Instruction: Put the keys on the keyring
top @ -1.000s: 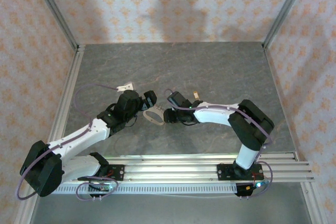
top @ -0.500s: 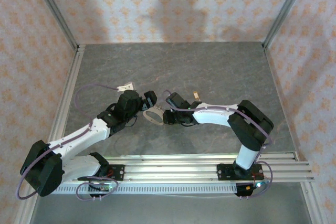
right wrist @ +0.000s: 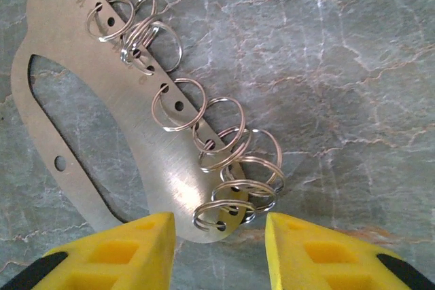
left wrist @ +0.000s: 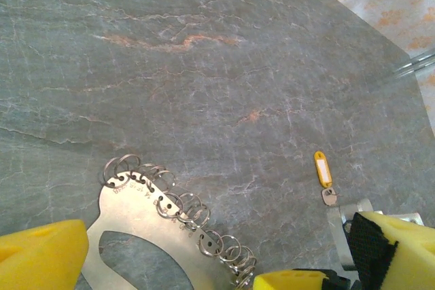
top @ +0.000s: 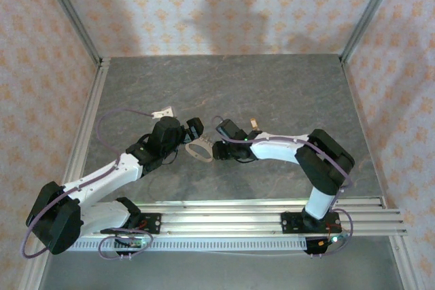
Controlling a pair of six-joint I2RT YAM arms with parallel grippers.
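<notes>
The task is barely begun, by the look of it. The keyring (right wrist: 136, 154) is a flat grey metal plate with an oval cut-out and a row of split rings threaded through holes along one edge. It lies flat on the counter (left wrist: 204, 66). None of the rings in view carries a key.

The key (left wrist: 329, 197) is small and joined to a yellow tag (left wrist: 321, 168). It lies loose on the stone at the right of the left wrist view, well apart from the keyring, which sits at the bottom centre of that frame. In the top view the keyring (top: 198, 149) is near the middle, between the two arms. The key (top: 254, 124) lies up and to the right of it, just beyond the right arm.

The left fingers (left wrist: 42, 255) are spread fully and hold nothing, well above the counter, with the plate lying below and beyond them. The right fingers (right wrist: 115, 252) stand partly apart at the bottom of their frame and straddle the plate's narrow end with its cluster of rings. They are not clamped on it. I cannot tell whether they touch the metal.

Nearly everything is left to do. The key has to be picked up, a split ring steadied and pried open, and the key worked onto it.
</notes>
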